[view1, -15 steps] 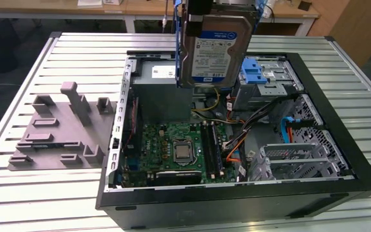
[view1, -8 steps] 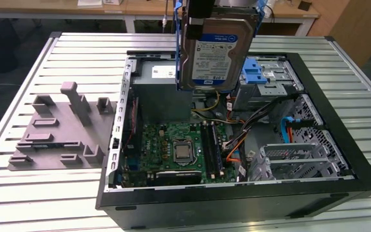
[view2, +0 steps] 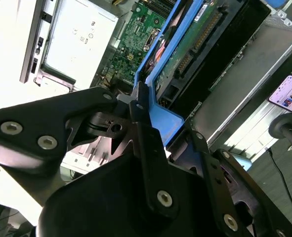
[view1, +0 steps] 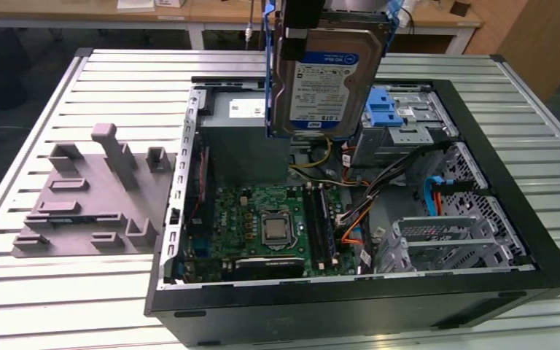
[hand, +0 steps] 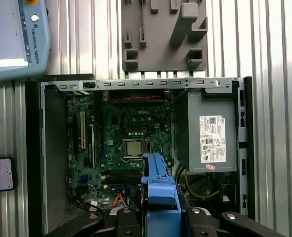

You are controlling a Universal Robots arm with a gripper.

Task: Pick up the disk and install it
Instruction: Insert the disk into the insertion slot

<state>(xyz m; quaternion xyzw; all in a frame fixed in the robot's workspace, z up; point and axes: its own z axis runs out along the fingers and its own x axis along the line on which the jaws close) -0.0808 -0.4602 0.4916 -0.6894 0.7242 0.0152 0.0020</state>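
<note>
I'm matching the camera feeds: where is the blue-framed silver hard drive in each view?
Exterior view: blue-framed silver hard drive hangs over the open black computer case.
Second wrist view: its circuit-board underside.
First wrist view: edge-on, overlapping the green motherboard.
Shared landmark: that motherboard.

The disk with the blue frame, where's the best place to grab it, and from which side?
Grip the disk by the short end of its blue frame, coming from above: it hangs upright over the open computer case, and the jaws are shut across that end.
</note>
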